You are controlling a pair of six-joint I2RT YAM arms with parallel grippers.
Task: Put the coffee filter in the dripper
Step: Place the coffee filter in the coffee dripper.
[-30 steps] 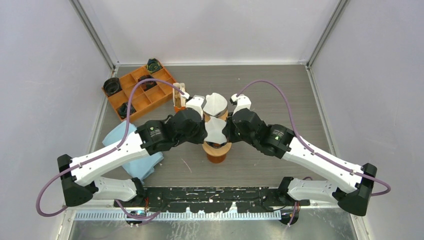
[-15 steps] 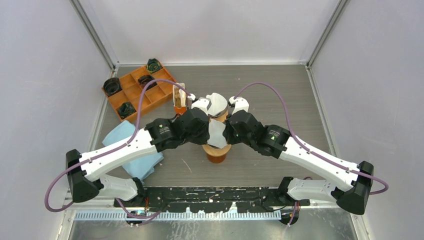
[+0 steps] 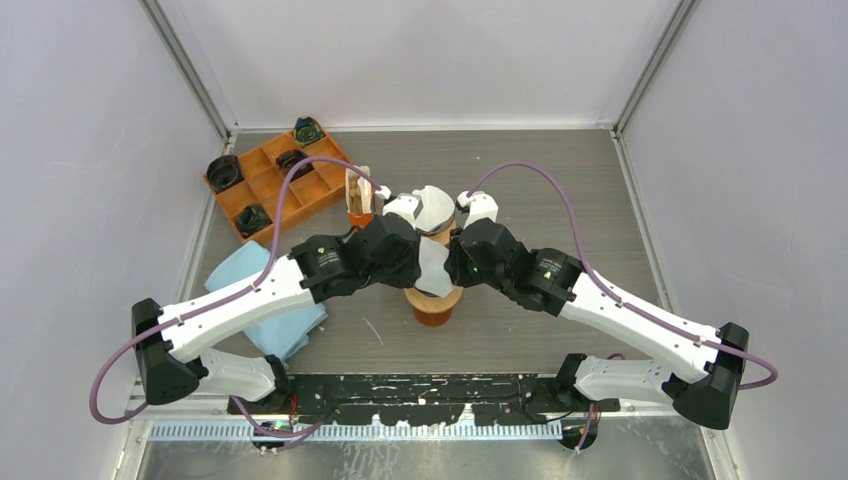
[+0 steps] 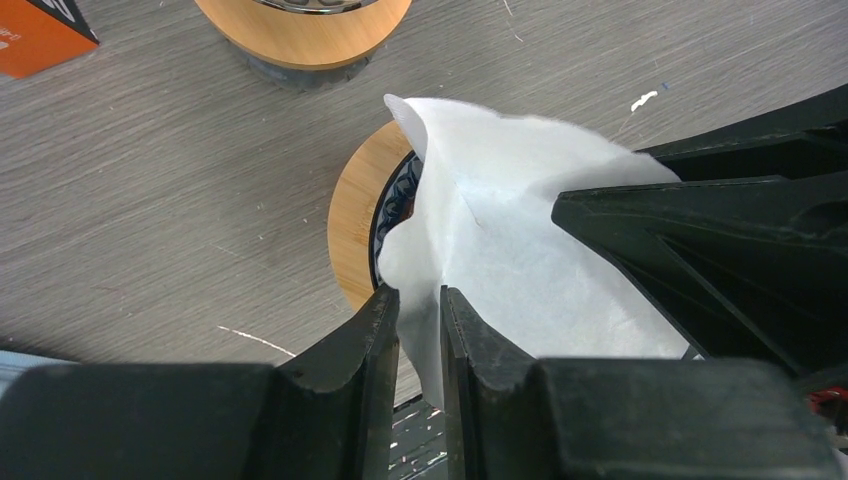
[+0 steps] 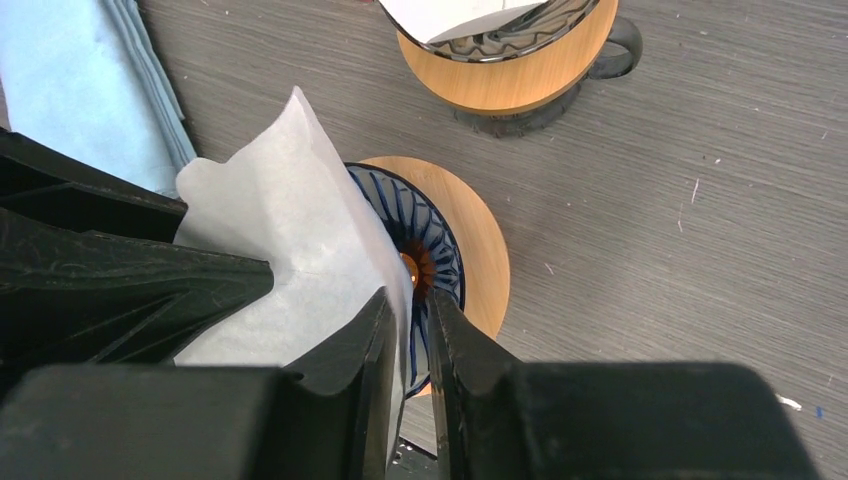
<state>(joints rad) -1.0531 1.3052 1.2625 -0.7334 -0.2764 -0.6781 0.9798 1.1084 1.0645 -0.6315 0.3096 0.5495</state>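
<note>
The white paper coffee filter (image 3: 432, 262) stands spread open in the mouth of the dripper (image 3: 434, 302), a blue ribbed glass cone in a round wooden collar (image 5: 478, 240). In the left wrist view the filter (image 4: 510, 230) rises out of the wooden collar (image 4: 352, 215). My left gripper (image 4: 418, 295) is open by a narrow gap, with the filter's left edge standing loose between its fingers. My right gripper (image 5: 408, 298) is open just as narrowly. The filter's (image 5: 290, 220) right edge leans on its left finger, clear of the other. The two grippers face each other across the dripper.
A second wooden-collared dripper (image 3: 432, 205) with a filter in it stands just behind. An orange printed packet (image 3: 357, 195) is to its left. An orange compartment tray (image 3: 275, 180) with dark cups sits at the back left, and a blue cloth (image 3: 250, 285) lies under the left arm.
Both arms have come down and drawn in a little, bringing the filter lower into the dripper. Both pairs of jaws have parted slightly and loosened on the filter's edges.
</note>
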